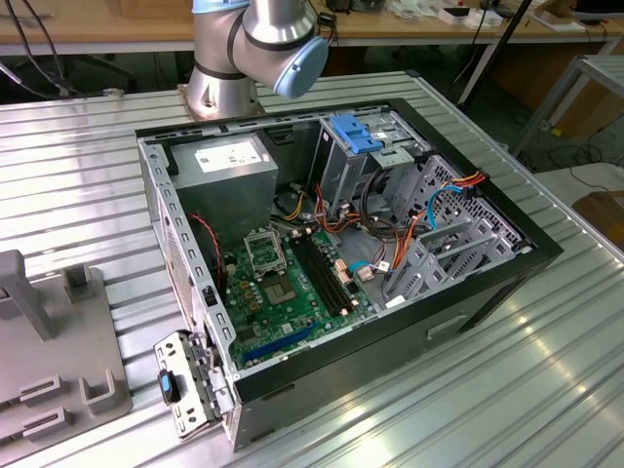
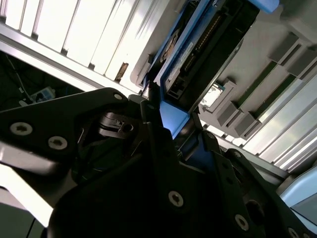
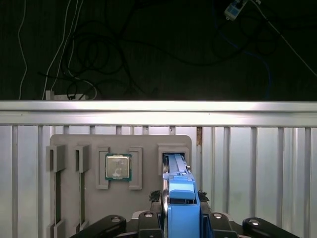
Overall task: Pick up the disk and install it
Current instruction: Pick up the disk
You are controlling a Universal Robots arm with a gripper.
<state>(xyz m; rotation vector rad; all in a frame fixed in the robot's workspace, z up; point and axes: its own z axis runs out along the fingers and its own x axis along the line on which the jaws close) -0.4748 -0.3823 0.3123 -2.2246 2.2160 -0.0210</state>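
As the gripper (image 3: 181,198) clamps the bright blue carrier of the disk (image 3: 175,166), the drive stands on edge at the slot along one end edge of a grey holder tray (image 3: 74,144). One pocket over lies a processor chip (image 3: 118,166), flat near the tray's middle. In the second wrist view the jaws are drawn in narrow on the carrier's blue end, and the disk's grey metal body reaches away from the gripper toward the tray. Whether its lower edge has cleared the slot is hard to judge; it appears to be seated or barely raised.

In the exterior view the tray sits by the table (image 1: 546,390) edge at the exterior view's left. The open computer case (image 1: 546,246) lies well apart from it on the middle of the table. The metal drive bay (image 1: 356,136) with its blue latch stands against the case rim nearest the arm's base (image 1: 219,88).

The hold is on plastic at one end only, so a tilted pull could jam a rail against the slot wall or let the drive twist in the jaws. Loose cables (image 1: 390,234) beside the bay could snag the carrier, and a skewed approach could bind the rails.
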